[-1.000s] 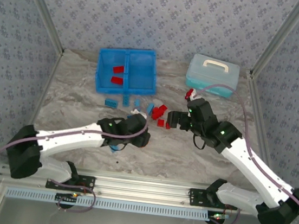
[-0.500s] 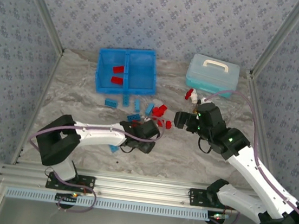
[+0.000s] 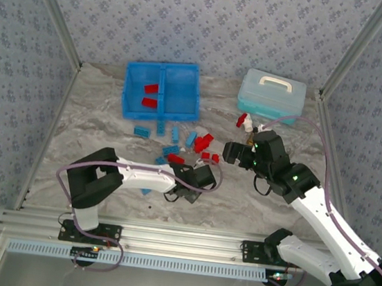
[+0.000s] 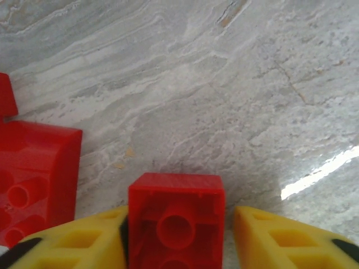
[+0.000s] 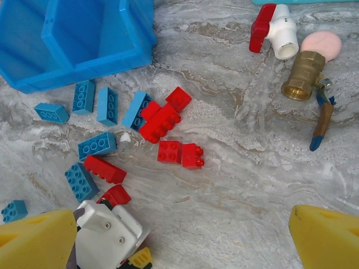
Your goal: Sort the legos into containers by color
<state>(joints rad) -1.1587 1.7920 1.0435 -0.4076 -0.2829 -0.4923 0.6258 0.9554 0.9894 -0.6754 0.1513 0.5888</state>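
Two red legos (image 3: 151,88) lie in the left compartment of the blue tray (image 3: 161,116) in the overhead view. Loose legos (image 3: 177,141), red and light blue, are scattered on the marbled table (image 3: 253,206) just in front of the tray. The left gripper (image 3: 191,185) is low at the near edge of that scatter, and the right gripper (image 3: 230,151) is beside its right end.

At the left wrist, a red brick (image 4: 175,210) sits on the table between the yellow fingers (image 4: 84,241). One pad is against it and the other is a sliver away, so I cannot tell whether it is clamped.

From the right wrist, that arm's fingers (image 5: 33,241) stand wide apart with nothing between them, with the scattered bricks and the tray corner in view beyond.
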